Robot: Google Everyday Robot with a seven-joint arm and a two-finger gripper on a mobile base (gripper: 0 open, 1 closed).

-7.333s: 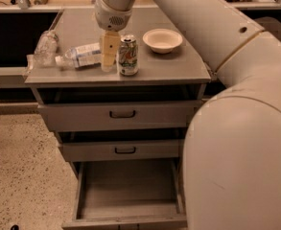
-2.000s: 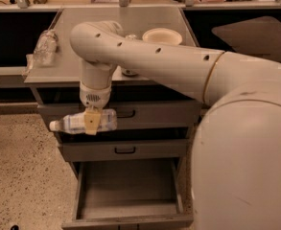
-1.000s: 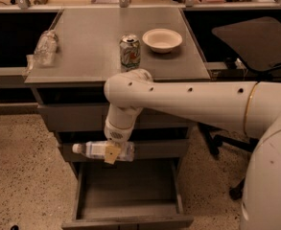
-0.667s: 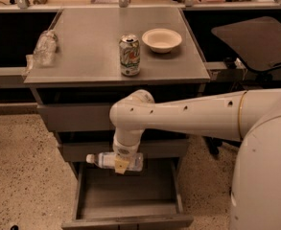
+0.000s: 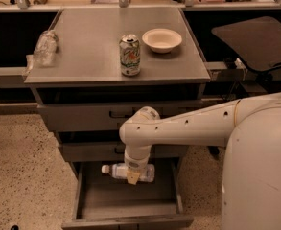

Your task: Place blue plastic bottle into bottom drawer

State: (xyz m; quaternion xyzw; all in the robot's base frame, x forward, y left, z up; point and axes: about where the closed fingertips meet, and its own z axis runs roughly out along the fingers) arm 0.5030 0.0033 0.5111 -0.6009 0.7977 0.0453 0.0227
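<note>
The blue plastic bottle lies on its side, white cap to the left, held in my gripper. The gripper hangs from the arm's white wrist and is shut on the bottle's middle, over the back part of the open bottom drawer. The bottle is well above the drawer's grey floor. The drawer is pulled out towards the camera, and its interior shows wide and flat.
On the cabinet top stand a green-and-white soda can, a white bowl and a crumpled clear bottle at the left edge. The two upper drawers are closed. A dark chair seat is at the right.
My arm has carried the bottle from the cabinet top down past the front of the upper drawers and to the right, into the open bottom drawer's space.
</note>
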